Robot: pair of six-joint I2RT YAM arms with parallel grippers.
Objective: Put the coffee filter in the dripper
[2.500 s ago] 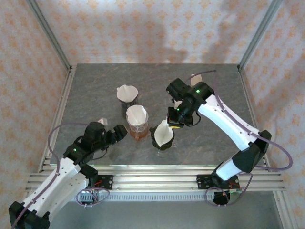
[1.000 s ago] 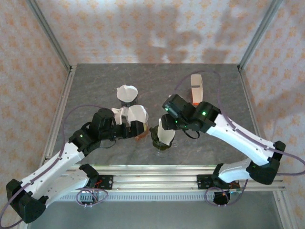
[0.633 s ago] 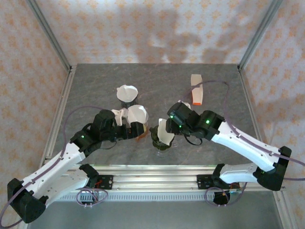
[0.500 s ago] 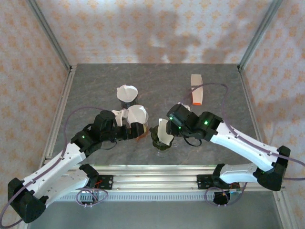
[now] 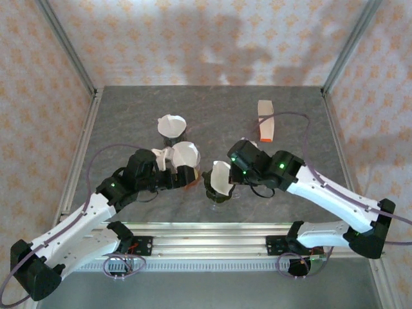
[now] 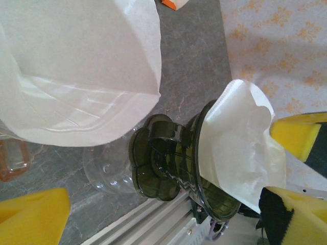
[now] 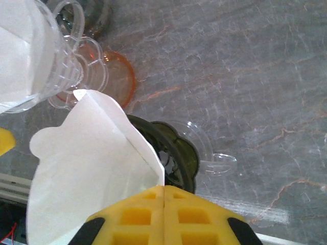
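right wrist, right pincer [image 7: 163,197] pinching coffee filter [image 7: 87,168], left wrist, dripper [image 6: 166,171] ribs

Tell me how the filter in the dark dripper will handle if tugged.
Probably floppy: the filter is thin paper, folded where the right end effector pinches its edge. Likely light, so it may lift out of the dark dripper.

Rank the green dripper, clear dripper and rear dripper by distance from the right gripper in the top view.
1. Green dripper, right beside the right gripper, front centre.
2. Clear dripper, to its left.
3. Rear dripper, back left.
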